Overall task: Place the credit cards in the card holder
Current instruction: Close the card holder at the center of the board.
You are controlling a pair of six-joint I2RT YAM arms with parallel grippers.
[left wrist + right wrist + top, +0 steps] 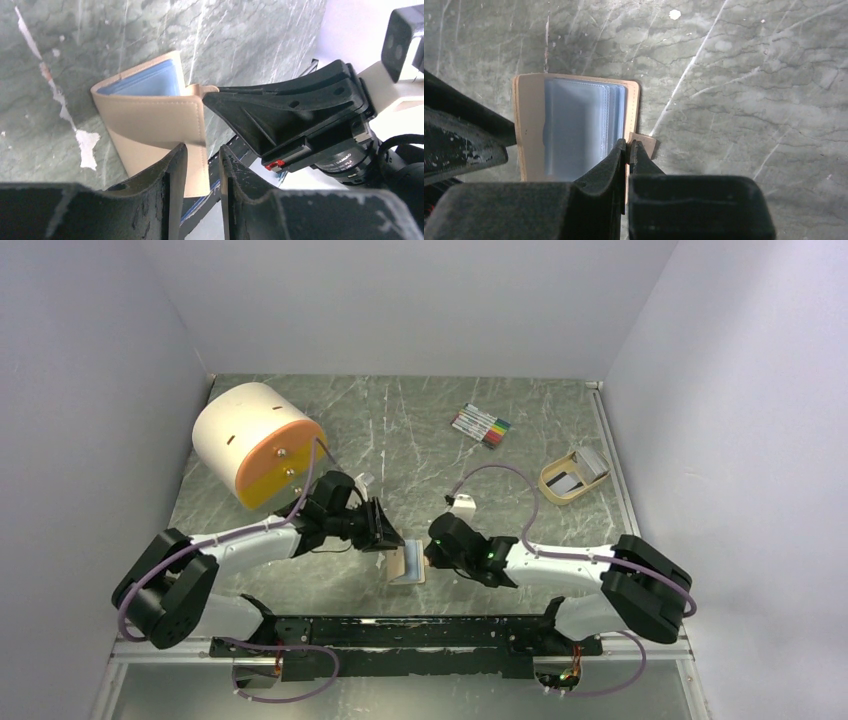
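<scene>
The worktop (400, 420) has a green-grey marble pattern and is walled in white on three sides. A white-and-orange drum (258, 443) stands rear left. A tan tray (556, 496) at the right holds the credit cards (590, 462), with marker pens (481, 425) behind it and bare surface between. The card holder (408, 563) lies open near the near edge. The left tool (202, 165) is narrow, open astride the card holder's raised cover. The right tool (629, 150) is narrow, clamped on the tab-side edge. Lettering on the lens (340, 162) is too small to read.
</scene>
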